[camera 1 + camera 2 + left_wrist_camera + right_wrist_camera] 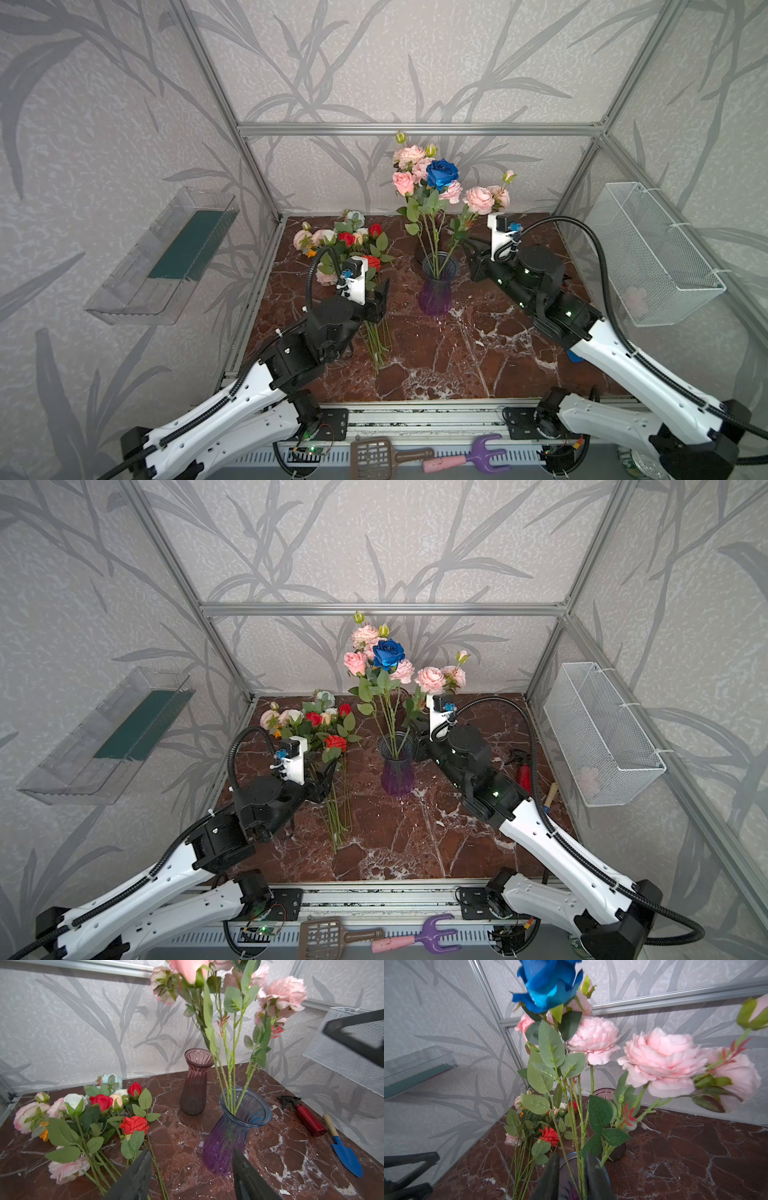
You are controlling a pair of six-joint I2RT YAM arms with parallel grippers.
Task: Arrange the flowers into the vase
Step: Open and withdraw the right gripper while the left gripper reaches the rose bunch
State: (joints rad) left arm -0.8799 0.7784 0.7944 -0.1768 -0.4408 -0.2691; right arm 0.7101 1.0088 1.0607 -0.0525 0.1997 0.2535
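The right gripper [572,1155], jaws loose, lets the stems [591,1080] stand in the vase [234,1132]. Beside the vase, the left gripper [192,1151] hangs with jaws wide and empty, ready for more flowers [101,1102].

The left arm [216,419] and the right arm [648,374] are both wearing white plastic shells on their long links, with small dark screw holes dotting the shells. Black joint housings are sitting between the links, and small green lights [571,312] are glowing on the right arm's black forearm. A black ribbed cable [601,253] is running along each arm to a white wrist camera mount [498,237] carrying a blue plug [516,227]. The jaws are showing as black, tapered wedges.
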